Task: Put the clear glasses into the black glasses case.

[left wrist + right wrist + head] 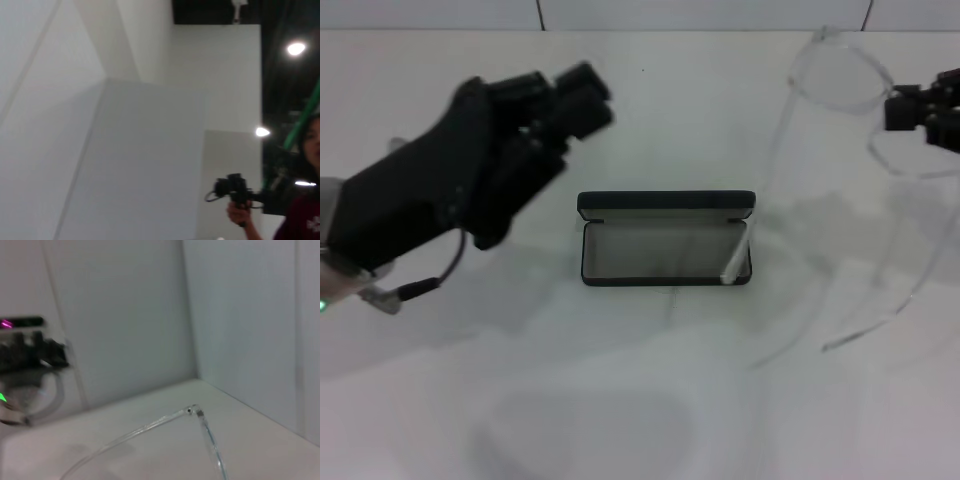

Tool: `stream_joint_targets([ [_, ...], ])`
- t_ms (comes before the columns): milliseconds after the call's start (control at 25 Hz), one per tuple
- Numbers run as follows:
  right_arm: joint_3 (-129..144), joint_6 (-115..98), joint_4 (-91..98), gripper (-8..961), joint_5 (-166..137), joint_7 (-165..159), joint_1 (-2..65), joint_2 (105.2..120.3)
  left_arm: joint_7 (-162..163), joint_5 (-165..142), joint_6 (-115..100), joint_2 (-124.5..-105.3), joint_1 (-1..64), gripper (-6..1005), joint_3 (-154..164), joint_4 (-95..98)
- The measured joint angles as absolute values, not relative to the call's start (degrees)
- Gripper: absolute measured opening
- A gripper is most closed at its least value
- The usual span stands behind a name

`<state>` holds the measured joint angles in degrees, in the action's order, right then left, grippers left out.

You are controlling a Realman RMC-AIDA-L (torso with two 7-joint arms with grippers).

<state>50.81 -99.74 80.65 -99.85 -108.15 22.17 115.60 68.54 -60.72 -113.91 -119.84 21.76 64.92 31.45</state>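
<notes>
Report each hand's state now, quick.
Left hand: raised above the table left of the black glasses case, holding nothing; nearly shut; whether it is still moving cannot be told.
Right hand: shut on the clear glasses, held up right of the open case.

White table, pale walls, and a bystander with a camera rig.
The white table (650,400) lies below the left gripper (575,100) and the right gripper (920,112); white wall panels (700,14) with thin dark seams rise beyond both. In the left wrist view, far off from the left gripper, a person (300,220) in a dark red top holds up a black handheld camera rig (234,190), under a dark ceiling with a bright lamp (296,48) and a green pipe (305,117).
</notes>
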Motion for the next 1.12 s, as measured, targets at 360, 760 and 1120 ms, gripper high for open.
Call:
stream_joint_targets([
  [360,55.60,-100.59,59.76,71,-92.18,-96.96,29.53,115.71,68.55,-60.55,-113.87,-119.95,25.51,123,70.37,31.44],
  [760,55.68,-101.90,55.25,71,-89.78,-94.19,32.35,115.66,68.56,-60.55,-113.71,-120.08,25.91,114,70.98,30.50],
  [1120,58.23,-102.29,54.90,71,-87.88,-94.08,32.92,115.86,68.44,-60.88,-113.47,-120.22,26.24,114,71.10,29.32],
])
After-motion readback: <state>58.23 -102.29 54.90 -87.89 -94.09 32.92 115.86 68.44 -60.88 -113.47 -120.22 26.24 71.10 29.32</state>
